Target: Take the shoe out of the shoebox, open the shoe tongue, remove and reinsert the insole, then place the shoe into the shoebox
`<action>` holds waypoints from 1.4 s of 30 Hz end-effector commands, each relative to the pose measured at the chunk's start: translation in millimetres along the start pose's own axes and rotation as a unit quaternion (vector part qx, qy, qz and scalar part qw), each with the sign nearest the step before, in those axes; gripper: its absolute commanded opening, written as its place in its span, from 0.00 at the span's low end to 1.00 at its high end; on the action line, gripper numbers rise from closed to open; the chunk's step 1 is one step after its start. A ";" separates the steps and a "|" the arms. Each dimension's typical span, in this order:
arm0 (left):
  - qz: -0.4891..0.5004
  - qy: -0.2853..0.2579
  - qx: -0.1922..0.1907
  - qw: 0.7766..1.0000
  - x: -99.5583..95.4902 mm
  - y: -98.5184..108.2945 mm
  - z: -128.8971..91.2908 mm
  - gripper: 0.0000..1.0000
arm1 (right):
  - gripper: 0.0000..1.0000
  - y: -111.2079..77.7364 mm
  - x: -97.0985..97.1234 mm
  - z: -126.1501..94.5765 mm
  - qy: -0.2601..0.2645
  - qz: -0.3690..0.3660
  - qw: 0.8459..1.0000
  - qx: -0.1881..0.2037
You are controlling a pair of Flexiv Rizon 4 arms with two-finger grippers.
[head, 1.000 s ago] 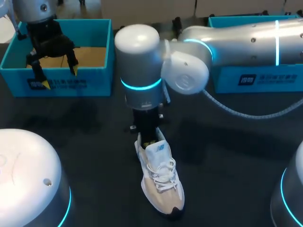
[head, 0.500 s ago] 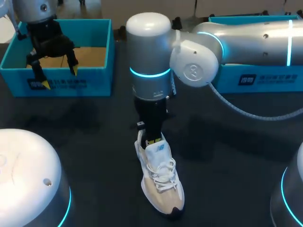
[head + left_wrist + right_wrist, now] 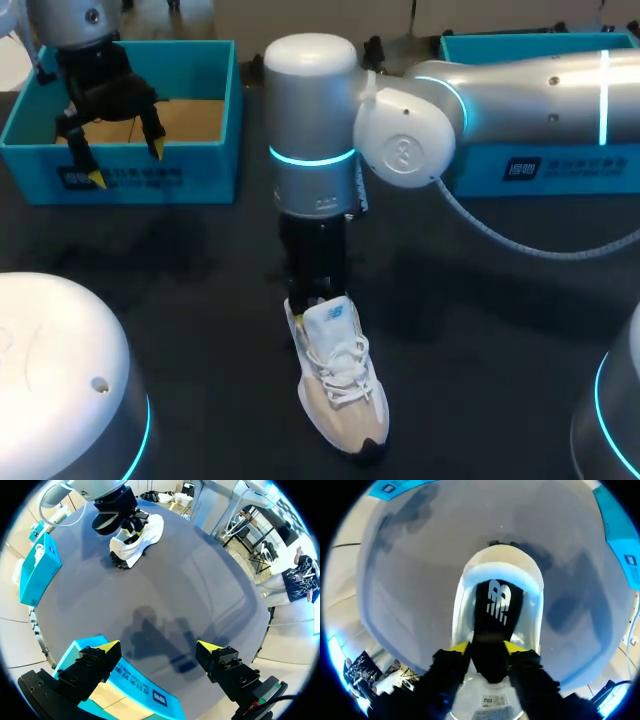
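Note:
A white and beige shoe (image 3: pixel 340 385) lies on the dark table, toe toward the front edge. My right gripper (image 3: pixel 314 292) points down into its heel opening. In the right wrist view the shoe's collar (image 3: pixel 470 575) rings a black insole (image 3: pixel 498 600) lying inside. The right gripper (image 3: pixel 488 647) is open, with one yellow tip on each side of the insole's near end. My left gripper (image 3: pixel 125 163) hangs open and empty over the blue shoebox (image 3: pixel 150 178) at the back left. From the left wrist, the left gripper (image 3: pixel 159 647) is above that box's rim (image 3: pixel 135 680), far from the shoe (image 3: pixel 142 540).
A second blue box (image 3: pixel 540 165) stands at the back right, behind my right arm. White robot bases sit at the front left (image 3: pixel 60 380) and front right (image 3: pixel 615 420). Bare table lies on both sides of the shoe.
My right arm's wrist has shifted a little to the right over the shoe's heel and its fingers have parted. The left arm has not moved.

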State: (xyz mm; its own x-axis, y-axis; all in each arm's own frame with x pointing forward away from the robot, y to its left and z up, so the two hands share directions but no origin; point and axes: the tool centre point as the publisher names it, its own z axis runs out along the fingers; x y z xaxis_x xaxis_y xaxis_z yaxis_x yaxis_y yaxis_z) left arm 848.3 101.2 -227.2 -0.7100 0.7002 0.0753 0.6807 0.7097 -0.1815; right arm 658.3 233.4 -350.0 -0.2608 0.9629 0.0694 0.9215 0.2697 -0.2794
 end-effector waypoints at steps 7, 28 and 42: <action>0.000 0.000 -0.001 1.000 0.8 -0.2 -1.1 1.00 | 1.00 -2.7 9.5 0.4 -0.037 0.001 0.999 -0.005; 0.000 0.000 -0.001 1.000 0.8 -0.2 -1.1 1.00 | 1.00 7.1 -5.5 1.3 -0.048 -0.050 0.997 -0.021; 0.000 0.000 -0.001 1.000 0.8 -0.2 -1.1 1.00 | 1.00 -10.1 -4.6 -8.3 -0.048 -0.044 0.998 -0.017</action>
State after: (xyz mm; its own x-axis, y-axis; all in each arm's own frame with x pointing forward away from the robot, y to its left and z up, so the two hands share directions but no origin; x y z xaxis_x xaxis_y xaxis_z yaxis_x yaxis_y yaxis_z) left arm 848.3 101.2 -227.2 -0.7099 0.7003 0.0754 0.6808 0.7096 -0.1815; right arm 659.4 226.0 -348.5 -0.3679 0.9298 0.0109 0.8981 0.3584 -0.2548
